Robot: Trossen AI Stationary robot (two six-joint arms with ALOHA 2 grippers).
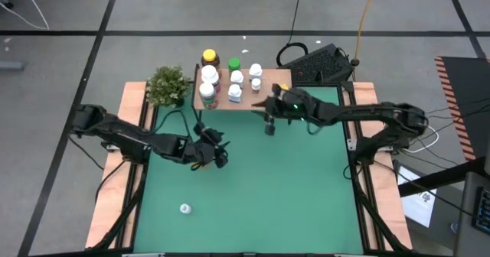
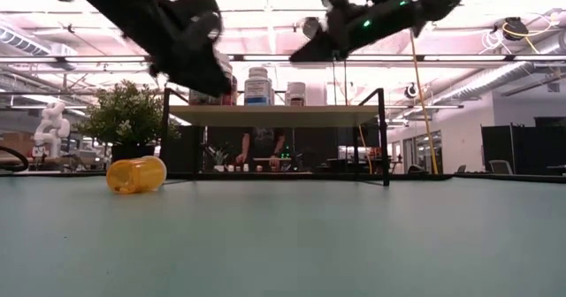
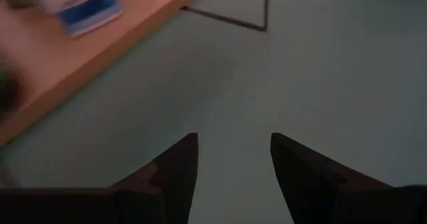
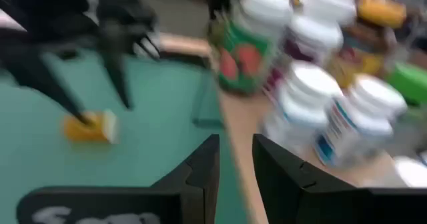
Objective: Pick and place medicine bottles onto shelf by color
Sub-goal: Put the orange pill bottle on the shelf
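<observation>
the left gripper [image 1: 210, 154] is being held above the green table [image 1: 253, 188], its fingers [image 3: 177, 167] parted with nothing between them. the right gripper [image 1: 269, 123] is being held just off the front edge of the shelf [image 1: 264, 102], its fingers [image 4: 200, 167] slightly apart and gripping nothing. about eight medicine bottles [image 1: 233, 79] are being carried upright on the shelf, clustered toward the potted plant [image 1: 168, 85]. an amber bottle [image 2: 136, 174] is lying on its side on the table near the plant, and a small white bottle [image 1: 184, 208] is sitting well apart, toward the near edge.
</observation>
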